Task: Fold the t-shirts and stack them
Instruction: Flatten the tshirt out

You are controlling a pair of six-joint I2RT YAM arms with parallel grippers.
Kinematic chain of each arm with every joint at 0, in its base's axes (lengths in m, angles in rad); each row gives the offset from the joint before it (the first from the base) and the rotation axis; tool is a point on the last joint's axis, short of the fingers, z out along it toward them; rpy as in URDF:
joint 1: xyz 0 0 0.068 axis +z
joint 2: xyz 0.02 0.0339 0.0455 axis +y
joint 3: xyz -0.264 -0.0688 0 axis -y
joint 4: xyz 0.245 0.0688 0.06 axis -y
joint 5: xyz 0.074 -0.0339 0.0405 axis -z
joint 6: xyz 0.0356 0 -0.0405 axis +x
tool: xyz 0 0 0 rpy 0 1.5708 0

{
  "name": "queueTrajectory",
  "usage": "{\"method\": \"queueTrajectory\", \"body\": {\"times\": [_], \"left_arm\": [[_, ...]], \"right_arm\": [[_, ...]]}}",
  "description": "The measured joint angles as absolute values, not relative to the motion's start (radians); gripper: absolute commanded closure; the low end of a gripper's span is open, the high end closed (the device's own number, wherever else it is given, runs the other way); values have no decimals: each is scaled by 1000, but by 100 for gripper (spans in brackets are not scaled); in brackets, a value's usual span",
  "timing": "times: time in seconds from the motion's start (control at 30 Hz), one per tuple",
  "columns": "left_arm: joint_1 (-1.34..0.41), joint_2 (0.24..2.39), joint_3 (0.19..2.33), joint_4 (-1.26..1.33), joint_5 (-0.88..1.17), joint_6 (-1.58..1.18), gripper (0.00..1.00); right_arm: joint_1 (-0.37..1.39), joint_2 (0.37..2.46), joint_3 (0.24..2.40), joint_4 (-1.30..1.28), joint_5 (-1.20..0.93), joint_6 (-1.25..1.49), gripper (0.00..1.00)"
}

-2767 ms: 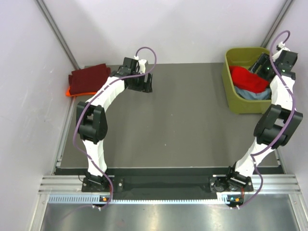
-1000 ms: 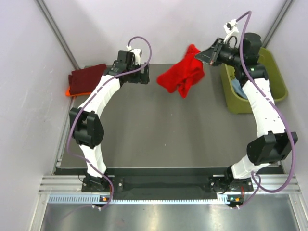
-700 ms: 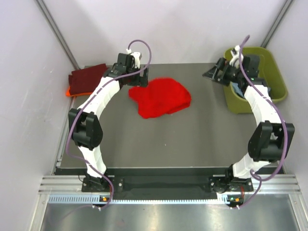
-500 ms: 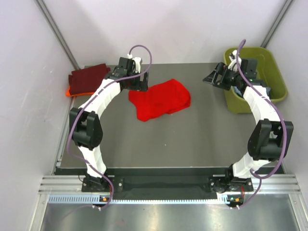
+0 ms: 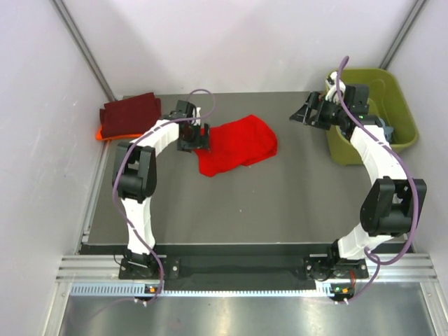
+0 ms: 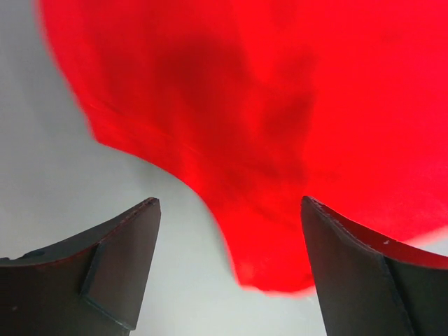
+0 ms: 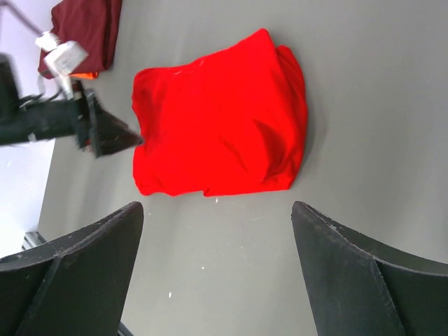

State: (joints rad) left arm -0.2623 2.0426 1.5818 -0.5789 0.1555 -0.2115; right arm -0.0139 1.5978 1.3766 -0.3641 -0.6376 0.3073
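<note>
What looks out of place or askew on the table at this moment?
The red t-shirt lies mid-table in a rumpled, skewed heap, partly doubled over rather than spread flat. In the far left corner, the orange shirt pokes out unevenly from under the folded maroon shirt. Nothing looks damaged.

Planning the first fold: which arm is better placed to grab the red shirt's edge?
Left. The left claw hovers open at the edge of the red shirt; the right claw, also open, sits apart from it, beside the green tub.
</note>
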Motion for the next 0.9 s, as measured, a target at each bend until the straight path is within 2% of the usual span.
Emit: {"method": "queueTrajectory", "body": {"times": [0.27,0.33,0.4,0.43,0.7,0.9], "left_arm": [[-187,2200,1743,-571,130,-199,25],[-186,2230,1774,-561,134,-195,50],[-189,2244,1792,-554,141,-184,81],[-192,2250,1798,-551,146,-186,100],[-211,2226,1800,-553,245,-181,100],[-232,2060,1878,-569,281,-186,100]], "right_arm": [[-14,1575,1374,-367,-636,295,13],[-14,1573,1374,-367,-635,290,13],[-14,1573,1374,-368,-627,287,16],[-14,1573,1374,-368,-624,284,16],[14,1584,1346,-394,-586,249,16],[56,1620,1375,-409,-571,234,15]]}}
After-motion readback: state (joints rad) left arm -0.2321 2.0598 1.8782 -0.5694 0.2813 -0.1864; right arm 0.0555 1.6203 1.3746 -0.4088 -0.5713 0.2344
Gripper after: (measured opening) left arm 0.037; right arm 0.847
